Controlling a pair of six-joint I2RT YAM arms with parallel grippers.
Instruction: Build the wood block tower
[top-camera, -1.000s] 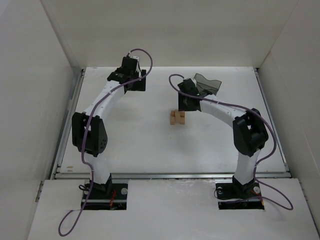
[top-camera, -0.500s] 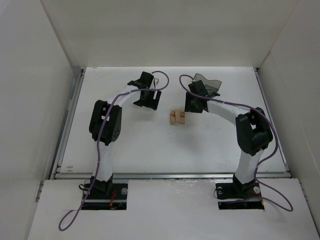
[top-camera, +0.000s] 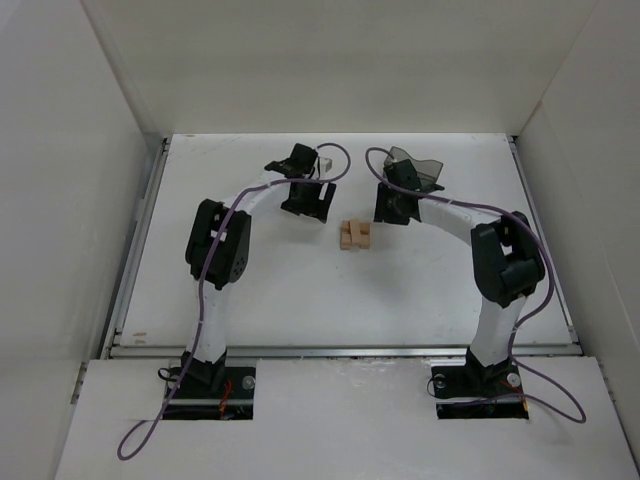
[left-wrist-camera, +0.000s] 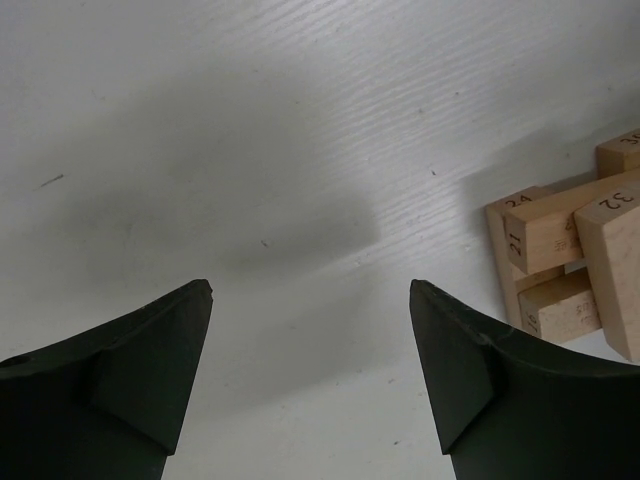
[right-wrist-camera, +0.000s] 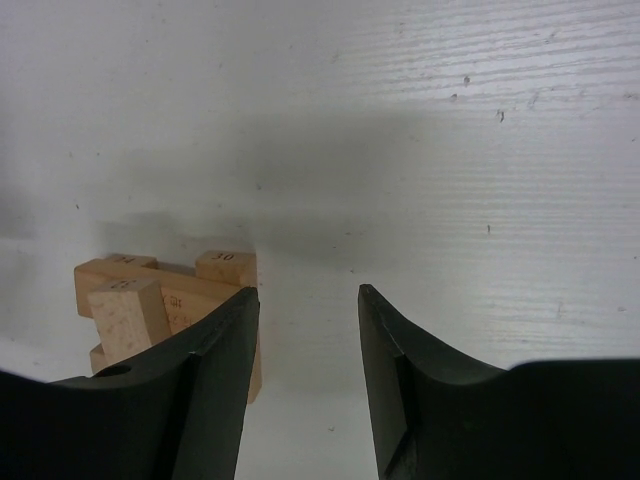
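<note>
The tower (top-camera: 354, 236) sits mid-frame on the worktop (top-camera: 260, 280), between the arms. The left end effector (left-wrist-camera: 310, 288) gapes wide and empty. The right end effector (right-wrist-camera: 308, 290) is narrower, also empty. Any new block should be lowered crosswise and gently, and released only once resting.

**A:** What colour is the small stack of rectangular wooden bars (top-camera: 354, 236)?

**B:** Light tan, with dark numerals on the ends: 24, 32 and 30 show.

**A:** And the flat table top (left-wrist-camera: 250, 120)?

**B:** White, streaked with fine grey grain lines and a few dark specks.

**A:** The rest?

**B:** The left arm (top-camera: 215, 245) and right arm (top-camera: 505, 265) have white links and black joints, with thin lilac cables (top-camera: 450, 205). The left gripper (left-wrist-camera: 310, 290) and right gripper (right-wrist-camera: 308, 292) are matte black. The plastic bin (top-camera: 418, 165) is a smoky translucent grey.
</note>
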